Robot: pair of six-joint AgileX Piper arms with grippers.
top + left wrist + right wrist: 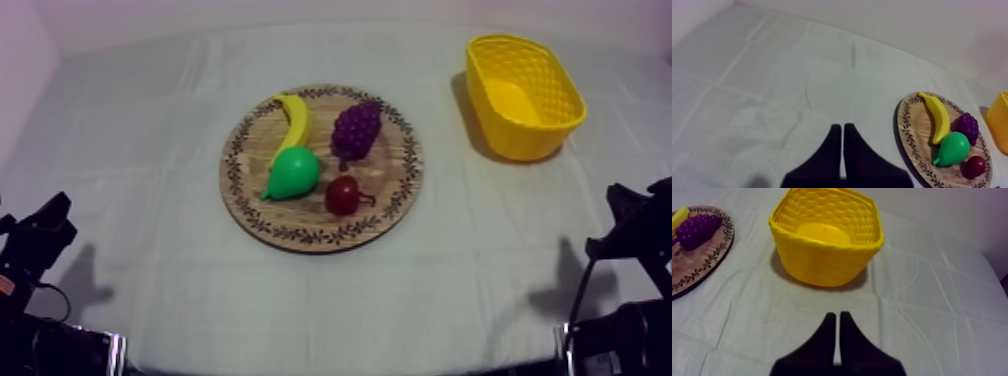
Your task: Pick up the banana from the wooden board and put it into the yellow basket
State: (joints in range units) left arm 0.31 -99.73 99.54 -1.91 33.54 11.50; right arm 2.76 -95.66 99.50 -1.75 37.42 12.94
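A yellow banana (294,121) lies on the far left part of the round wooden board (390,205), beside a green pear (294,173), purple grapes (356,129) and a small red fruit (343,195). The yellow basket (522,95) stands at the far right with nothing inside it. My left gripper (48,224) hangs above the table at the left, well short of the board. My right gripper (625,215) hangs above the table at the right, nearer than the basket. In the left wrist view the fingers (842,131) lie together as a wedge, left of the banana (939,116). The right wrist view shows its fingers (837,319) together before the basket (827,235).
Grey-white cloth covers the whole table, with open cloth between board and basket and along the near edge. A pale wall runs behind the table's far edge.
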